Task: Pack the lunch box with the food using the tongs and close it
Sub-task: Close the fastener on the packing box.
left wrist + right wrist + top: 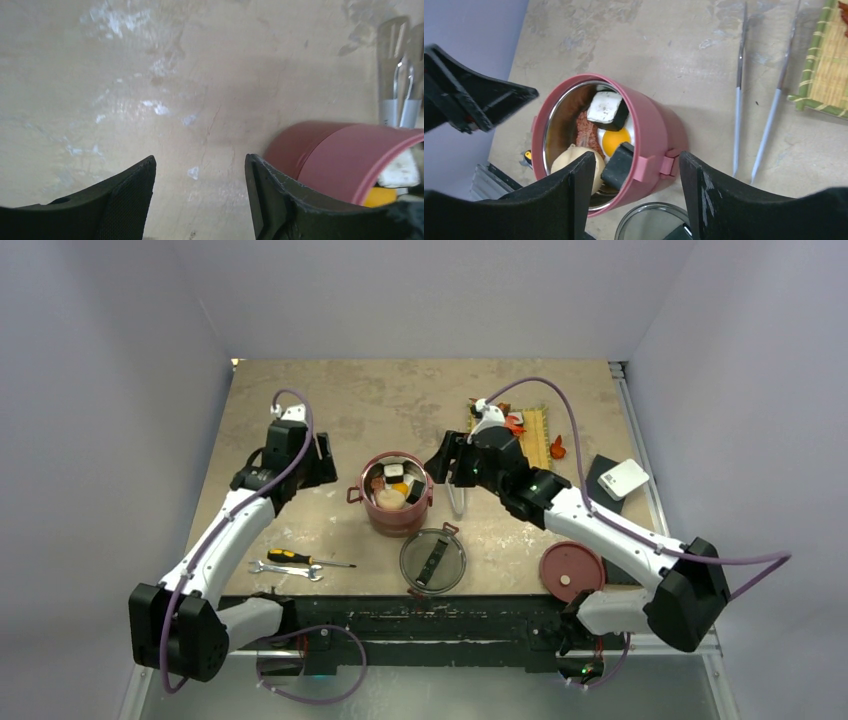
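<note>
The beige, mottled worktop (400, 400) stands between pale grey walls (110, 360). The left fingers (125, 200) are apart and hold nothing, just beside the round dusty-red lunch box (398, 522) in the middle. The right fingers (569, 200), also apart and empty, hang over it. Inside its shiny steel bowl lie a white-and-yellow fried egg (615, 141) and a beige round bun (574, 157). The slim silver metal tongs (738, 100) lie flat on the worktop at its right.

Light: bright, even, overhead
Shadows: soft, beside lunch box (651, 127)
Glare: pale patches on table (150, 75)
Blur: left wrist view soft
</note>
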{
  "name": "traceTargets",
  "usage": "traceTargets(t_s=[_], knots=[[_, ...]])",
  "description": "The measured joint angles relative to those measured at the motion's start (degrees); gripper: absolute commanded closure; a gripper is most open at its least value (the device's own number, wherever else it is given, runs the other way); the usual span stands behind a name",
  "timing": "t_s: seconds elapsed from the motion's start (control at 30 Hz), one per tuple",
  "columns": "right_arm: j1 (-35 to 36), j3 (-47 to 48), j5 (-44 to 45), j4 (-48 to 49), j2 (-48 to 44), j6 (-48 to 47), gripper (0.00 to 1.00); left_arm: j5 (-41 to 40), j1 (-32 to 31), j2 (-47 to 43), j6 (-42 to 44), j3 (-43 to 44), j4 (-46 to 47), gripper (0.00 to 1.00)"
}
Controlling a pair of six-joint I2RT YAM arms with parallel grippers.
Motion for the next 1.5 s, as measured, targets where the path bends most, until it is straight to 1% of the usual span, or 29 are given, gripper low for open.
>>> traceTargets(t_s=[0.13, 0.23, 0.57, 0.73, 1.17, 1.33, 1.5], knots=[[1.8, 2.3, 1.4, -1.4, 3.3, 0.1, 0.39, 0.9, 0.0, -0.2, -2.5, -5.7, 1.8, 0.41], [2.8, 3.2, 2.6, -2.9, 5.5, 0.1, 0.44, 1.0, 0.0, -0.4, -3.9, -8.2, 3.3, 0.43], [5.5, 6.8, 5.4, -6.3, 10.2, 0.1, 0.44, 2.3, 0.0, -0.5, -7.5, -11.8, 9.6, 0.51], [5.8, 8.3, 8.1, -8.5, 11.7, 0.0, 0.44, 3.6, 0.0, 0.1, -8.0, -12.8, 11.6, 0.58], [6.8, 8.7, 10.8, -9.3, 12.2, 0.0, 0.44, 6.4, 0.0, 0.9, -8.7, -14.2, 13.4, 0.73], [6.9, 9.0, 11.3, -9.3, 12.7, 0.0, 0.44, 7.9, -0.5, 1.5, -8.7, -14.7, 14.2, 0.74], [7.1, 9.2, 11.9, -9.2, 12.9, 0.0, 0.44, 6.8, -3.0, 1.4, -8.9, -14.8, 14.4, 0.74]])
